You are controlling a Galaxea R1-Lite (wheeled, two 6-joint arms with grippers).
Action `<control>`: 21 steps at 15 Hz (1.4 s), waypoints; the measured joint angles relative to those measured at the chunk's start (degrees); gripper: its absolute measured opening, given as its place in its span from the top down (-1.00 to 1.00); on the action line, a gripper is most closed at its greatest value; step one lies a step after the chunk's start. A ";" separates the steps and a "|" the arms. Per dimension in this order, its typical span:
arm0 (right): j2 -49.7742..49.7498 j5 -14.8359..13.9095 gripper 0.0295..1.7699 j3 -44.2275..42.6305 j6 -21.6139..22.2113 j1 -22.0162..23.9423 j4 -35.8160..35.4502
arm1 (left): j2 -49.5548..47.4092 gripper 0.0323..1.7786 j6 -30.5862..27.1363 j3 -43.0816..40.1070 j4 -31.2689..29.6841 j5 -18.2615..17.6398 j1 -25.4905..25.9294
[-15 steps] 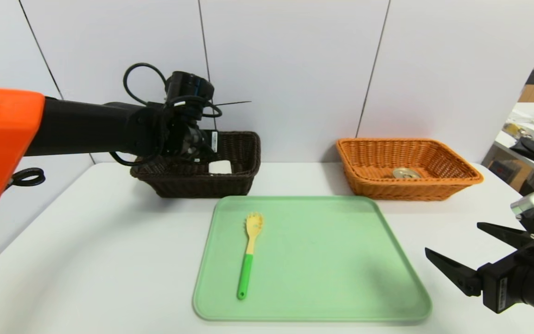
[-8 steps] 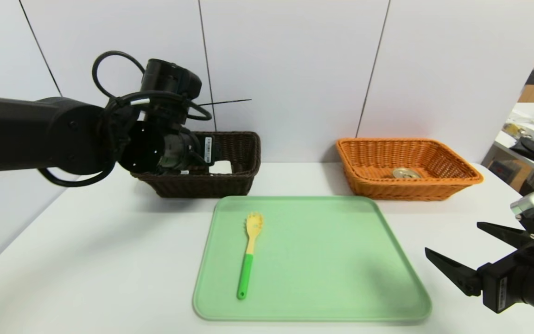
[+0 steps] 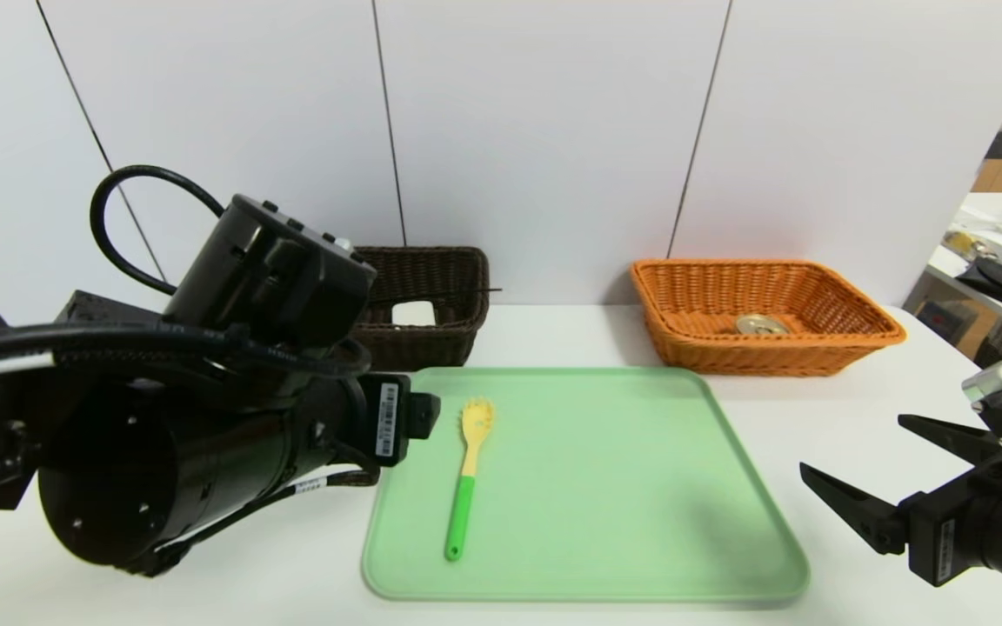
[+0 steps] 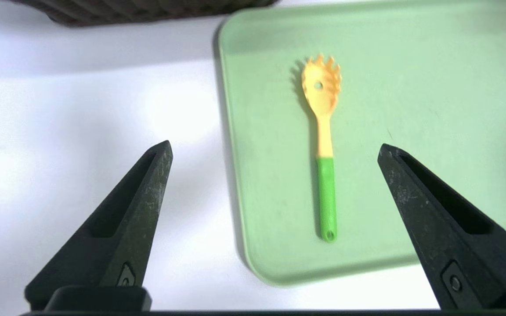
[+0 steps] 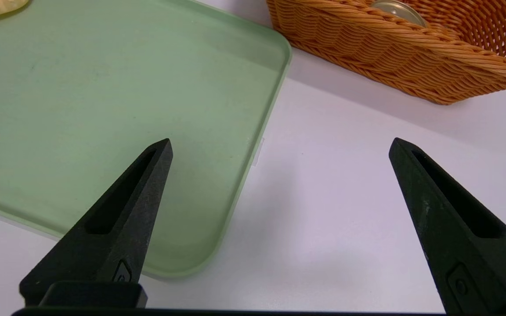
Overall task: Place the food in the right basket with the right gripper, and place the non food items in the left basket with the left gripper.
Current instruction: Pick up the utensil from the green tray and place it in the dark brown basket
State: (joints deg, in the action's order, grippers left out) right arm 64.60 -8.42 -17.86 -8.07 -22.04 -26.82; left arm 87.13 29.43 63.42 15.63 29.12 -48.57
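Left gripper [image 4: 275,151]: fingers wide apart, nothing between them; since a second ago it has withdrawn from over the dark brown basket [image 3: 414,348] to the left part of the green tray [image 3: 605,487].
Meaning for the task: the white block [image 3: 414,314] lies in the dark brown basket, released and clear of these fingers; the pasta fork is judged the one item left to sort.
Pasta fork [image 4: 323,131]: flat on the tray, between the left fingers as the left wrist view shows them, touching neither and beyond their tips.
Long axis: runs from the toothed yellow head, nearest the dark brown basket, to the green handle end, on the tray's near side; it passes lengthwise between the two fingers, so a closing grip should meet its flanks.
Tin can [image 3: 762,324]: in the orange basket [image 3: 771,352], well apart from either gripper's fingers.
Right gripper [image 5: 281,147]: idle beside the tray's right edge, fingers wide apart, holding nothing.
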 joint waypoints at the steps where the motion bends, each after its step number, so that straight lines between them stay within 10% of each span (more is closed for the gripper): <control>1: -0.02 -0.09 -0.92 -0.02 0.00 0.00 0.01 | -0.59 -0.87 0.44 -1.15 0.07 0.00 -0.90; 11: -0.02 -0.22 -0.92 0.00 0.13 -0.17 -0.10 | 7.50 -0.90 7.17 -1.73 -1.11 -0.22 -8.77; 21: -0.68 -0.20 -0.92 0.33 0.09 -0.17 -0.02 | 14.97 -0.90 7.47 -0.35 -1.24 -2.41 -4.71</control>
State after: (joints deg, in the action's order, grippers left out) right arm 63.92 -8.62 -17.53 -7.98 -22.21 -26.84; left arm 102.10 36.90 63.06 14.38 26.71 -53.27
